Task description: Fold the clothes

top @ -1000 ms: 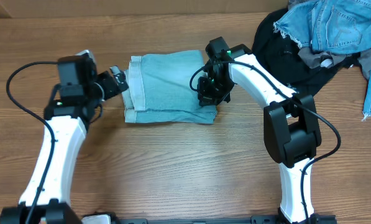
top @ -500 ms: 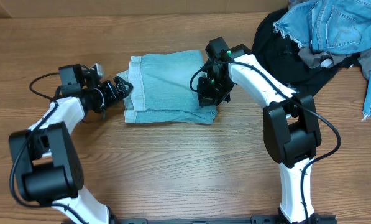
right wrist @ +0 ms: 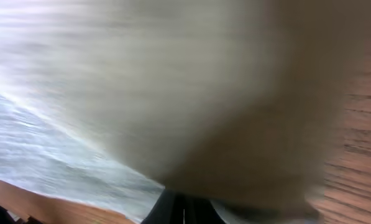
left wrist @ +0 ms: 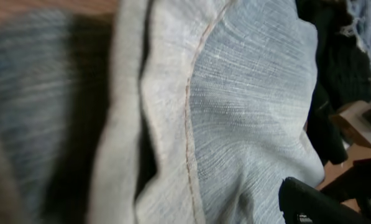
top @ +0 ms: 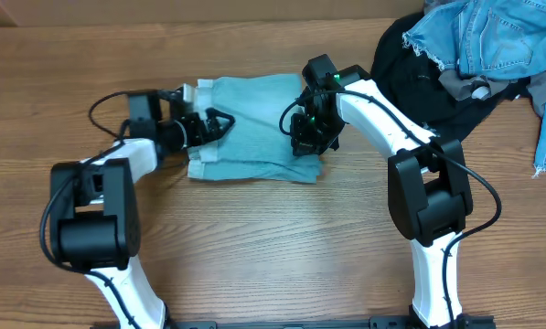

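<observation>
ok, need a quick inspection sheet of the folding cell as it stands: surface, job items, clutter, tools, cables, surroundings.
Surface: wooden table, plain woodgrain top.
Job's things: folded light-blue trousers lie mid-table; unfolded pile at the far right holds a black garment, frayed denim and grey cloth.
Clutter: nothing seen.
Grippers: left tool open over the trousers' left edge; right tool shut at their right edge, grip on cloth not discernible.
Cables: a black cable loops beside each arm, off the clothes.
Surroundings: brown panel along the far edge; otherwise nothing seen.
</observation>
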Tool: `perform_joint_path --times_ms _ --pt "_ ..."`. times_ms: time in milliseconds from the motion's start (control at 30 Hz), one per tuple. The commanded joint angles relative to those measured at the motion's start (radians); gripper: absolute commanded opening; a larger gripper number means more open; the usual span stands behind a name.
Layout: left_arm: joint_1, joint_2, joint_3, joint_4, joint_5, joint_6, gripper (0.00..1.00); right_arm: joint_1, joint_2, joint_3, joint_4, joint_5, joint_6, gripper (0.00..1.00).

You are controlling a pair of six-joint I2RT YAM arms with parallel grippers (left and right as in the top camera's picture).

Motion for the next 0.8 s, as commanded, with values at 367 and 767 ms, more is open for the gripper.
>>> perform_joint_path --times_ms 367,767 --pt "-0.047 0.111 0.02 0.224 0.117 -0.257 0.04 -0.083 -0.11 0.114 -0.13 0.06 -0.037 0.04" --pt "0.15 -0.325 0.06 0.028 -0.577 -0.475 0.04 -0.17 -0.37 0.156 -0.164 0.1 -0.033 0.04"
